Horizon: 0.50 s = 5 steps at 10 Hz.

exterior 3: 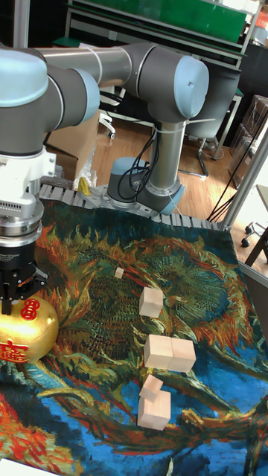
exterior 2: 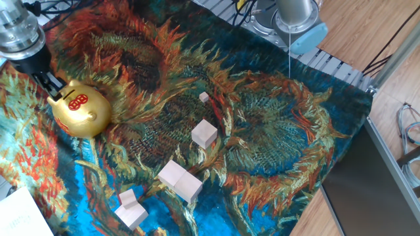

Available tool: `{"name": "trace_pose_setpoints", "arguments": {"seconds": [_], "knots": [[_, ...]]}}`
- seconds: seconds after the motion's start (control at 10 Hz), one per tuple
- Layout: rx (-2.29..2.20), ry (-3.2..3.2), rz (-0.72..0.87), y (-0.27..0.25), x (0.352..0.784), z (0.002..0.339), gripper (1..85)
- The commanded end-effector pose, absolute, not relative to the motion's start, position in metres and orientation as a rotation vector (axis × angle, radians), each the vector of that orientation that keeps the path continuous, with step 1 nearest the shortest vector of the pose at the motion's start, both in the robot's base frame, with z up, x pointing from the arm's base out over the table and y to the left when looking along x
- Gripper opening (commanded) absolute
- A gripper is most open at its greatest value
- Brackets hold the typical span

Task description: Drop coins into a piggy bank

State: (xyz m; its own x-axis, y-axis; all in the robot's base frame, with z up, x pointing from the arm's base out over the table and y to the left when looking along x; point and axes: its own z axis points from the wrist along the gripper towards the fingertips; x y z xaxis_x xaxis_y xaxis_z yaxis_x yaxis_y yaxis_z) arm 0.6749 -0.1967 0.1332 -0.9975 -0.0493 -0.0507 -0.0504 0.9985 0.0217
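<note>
The gold piggy bank (exterior 2: pixel 81 110) with a red emblem sits on the patterned cloth at the far left, and also shows low on the left as the piggy bank (exterior 3: pixel 27 327). My gripper (exterior 2: pixel 52 88) hangs straight down over its top, with the dark fingertips at or just above the back of the bank. In the tall view the gripper (exterior 3: pixel 16 296) stands against the bank's upper edge. The gap between the fingers is too dark and small to read. No coins show in either view.
Several pale wooden blocks lie on the cloth: a tiny cube (exterior 2: pixel 204 97), a mid cube (exterior 2: pixel 205 134), a joined pair (exterior 2: pixel 180 180) and a stack (exterior 2: pixel 131 208) near the front. The arm's base (exterior 2: pixel 293 23) is at the back. A white sheet (exterior 2: pixel 23 213) lies front left.
</note>
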Motion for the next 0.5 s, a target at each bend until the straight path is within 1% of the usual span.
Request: {"name": "trace_pose_setpoints", "arguments": {"seconds": [0.0,0.4], "knots": [[-0.073,3.077,0.056,-0.1965,0.6748,0.1297,1.3],[-0.066,3.074,0.07,-0.1937,0.6734,0.127,1.3]]}}
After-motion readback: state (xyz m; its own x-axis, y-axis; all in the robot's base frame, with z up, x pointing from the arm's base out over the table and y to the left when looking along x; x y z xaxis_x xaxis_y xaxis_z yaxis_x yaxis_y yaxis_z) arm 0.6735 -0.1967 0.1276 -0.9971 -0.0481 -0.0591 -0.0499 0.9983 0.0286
